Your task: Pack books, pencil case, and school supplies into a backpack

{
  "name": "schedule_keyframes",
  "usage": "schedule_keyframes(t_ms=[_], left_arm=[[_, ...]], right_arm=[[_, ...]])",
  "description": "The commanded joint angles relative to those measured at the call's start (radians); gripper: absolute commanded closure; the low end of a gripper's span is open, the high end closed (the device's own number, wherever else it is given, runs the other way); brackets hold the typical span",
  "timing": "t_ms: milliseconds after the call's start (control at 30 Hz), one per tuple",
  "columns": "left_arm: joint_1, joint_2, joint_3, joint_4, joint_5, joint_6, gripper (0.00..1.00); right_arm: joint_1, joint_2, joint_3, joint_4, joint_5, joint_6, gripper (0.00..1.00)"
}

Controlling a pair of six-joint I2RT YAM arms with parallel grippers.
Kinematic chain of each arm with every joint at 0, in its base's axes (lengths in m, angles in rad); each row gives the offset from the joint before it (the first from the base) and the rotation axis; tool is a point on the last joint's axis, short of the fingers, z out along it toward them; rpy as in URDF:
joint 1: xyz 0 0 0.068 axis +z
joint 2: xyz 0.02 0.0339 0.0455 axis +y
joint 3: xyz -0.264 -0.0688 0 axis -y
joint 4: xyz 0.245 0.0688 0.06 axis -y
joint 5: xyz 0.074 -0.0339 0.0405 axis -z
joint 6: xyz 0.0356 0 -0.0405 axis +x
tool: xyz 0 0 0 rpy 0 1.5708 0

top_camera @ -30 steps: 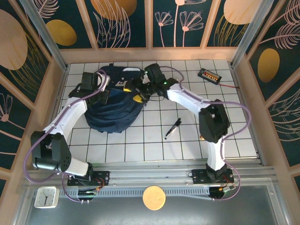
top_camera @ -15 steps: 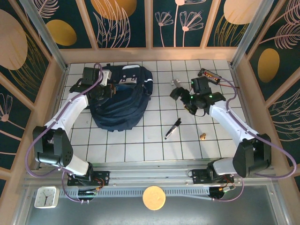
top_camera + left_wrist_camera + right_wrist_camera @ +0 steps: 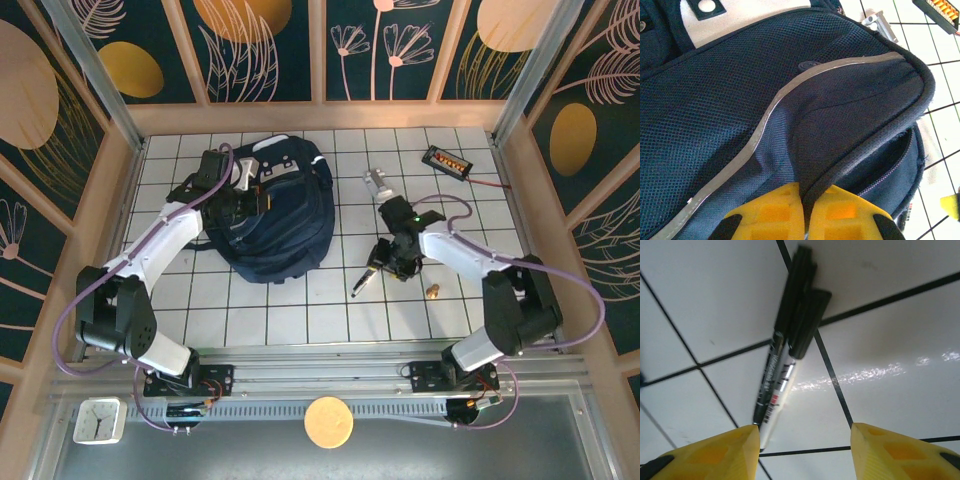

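My right gripper (image 3: 383, 262) has come a long way in the last second. It was reaching over the backpack (image 3: 290, 225) at the start, then swung out to the right near the grey piece (image 3: 376, 182). Now it hangs low over the upper end of the pens (image 3: 360, 284). On the right wrist camera the right gripper (image 3: 805, 450) has its yellow fingers (image 3: 715, 455) well apart, gripping nothing. The two pens lie side by side, flat on the white table (image 3: 300, 320) across a grout line, their near ends just beside one finger. I cannot tell whether they touch it. The pens have not moved from where they lay a second ago.

My left gripper (image 3: 250, 197) has shifted right, and the backpack has slid right with it toward the middle of the table. On the left wrist camera the left gripper (image 3: 804, 215) is clamped tight on the piped edge of the backpack (image 3: 715, 110), the piping running straight in between the two pads. Beyond the fabric I see the grey piece (image 3: 880, 24) and a corner of the tray (image 3: 940, 7). The tray (image 3: 446, 160) sits where it was, at the far right.
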Motion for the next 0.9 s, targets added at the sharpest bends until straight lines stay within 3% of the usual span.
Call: schedule_keyframes(t_ms=[0,467,867], left_arm=[[0.000,-0.040,-0.005,0.040,0.035,-0.021,1.00],[0.000,-0.057,-0.006,0.000,0.021,0.033,1.00],[-0.001,-0.058,0.002,-0.008,0.017,0.044,1.00]], right_arm=[[0.027,0.050,0.011,0.015,0.045,0.016,0.49],[0.075,0.182,0.043,0.065,0.039,0.059,0.59],[0.075,0.169,-0.004,0.061,0.098,0.086,0.56]])
